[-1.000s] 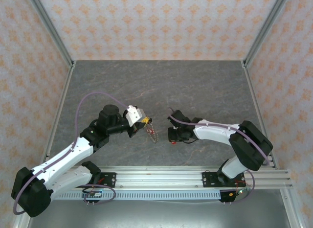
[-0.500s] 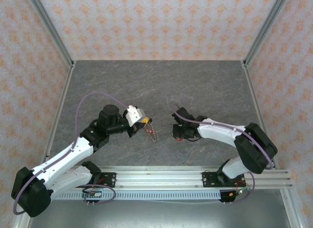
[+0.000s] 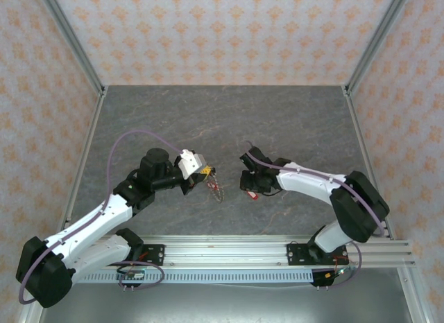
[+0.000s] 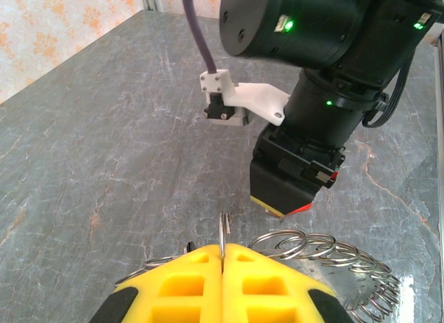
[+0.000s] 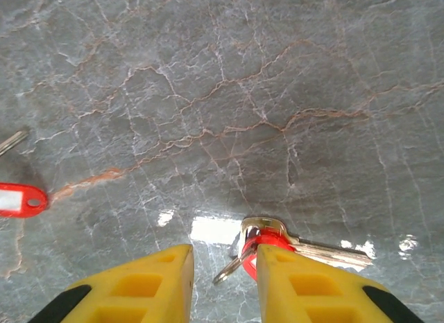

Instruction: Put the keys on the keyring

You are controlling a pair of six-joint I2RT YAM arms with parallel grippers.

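Observation:
My left gripper (image 4: 223,248) is shut on the keyring (image 4: 222,229), a thin metal hoop seen edge-on between the yellow fingers. Several small metal rings (image 4: 333,255) fan out to its right. In the top view the left gripper (image 3: 205,173) holds the keyring (image 3: 217,189) above the table centre. My right gripper (image 5: 224,257) stands open just above the table. A key with a red tag (image 5: 274,241) lies flat beneath the tip of its right finger. A second red tag (image 5: 17,199) lies at the left. In the top view the right gripper (image 3: 248,183) is just right of the keyring.
The grey marble table (image 3: 229,122) is walled by patterned panels, with an aluminium rail (image 3: 277,250) along the near edge. A metal key tip (image 5: 12,140) shows at the left edge of the right wrist view. The right arm's black wrist (image 4: 312,129) hangs close in front of the left gripper.
The right gripper's jaws have spread apart, and its wrist has shifted a little away from the near rail. The left arm and keyring have stayed still.

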